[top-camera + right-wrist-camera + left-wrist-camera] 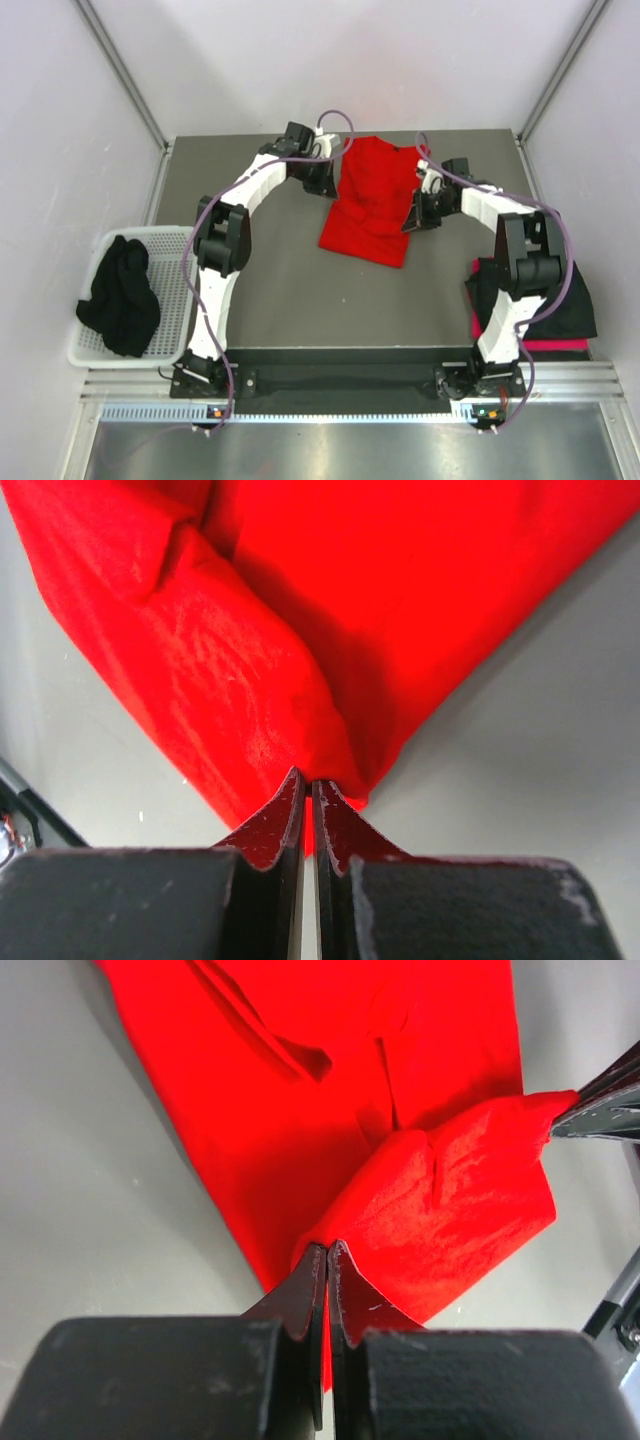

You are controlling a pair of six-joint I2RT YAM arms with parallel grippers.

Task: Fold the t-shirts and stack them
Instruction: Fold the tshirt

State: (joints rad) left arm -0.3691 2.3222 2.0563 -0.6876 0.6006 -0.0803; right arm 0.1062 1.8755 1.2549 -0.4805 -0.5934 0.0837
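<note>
A bright red t-shirt (368, 205) lies on the grey table toward the back, folded narrow. My left gripper (333, 182) is at the shirt's left edge and is shut on a corner of the red cloth (450, 1210). My right gripper (411, 214) is at its right edge, likewise shut on red cloth (230, 680). In the left wrist view my left gripper (328, 1250) pinches a raised flap that runs across to the right gripper's fingertips (598, 1102). My right gripper (308, 782) shows cloth bunched at its tips.
A white mesh basket (172, 300) at the table's left edge holds a crumpled black t-shirt (120, 295). At the right edge a black t-shirt (565, 300) lies on a pinkish-red one (553, 346), beside the right arm. Grey table surface (300, 290) spreads in front of the red shirt.
</note>
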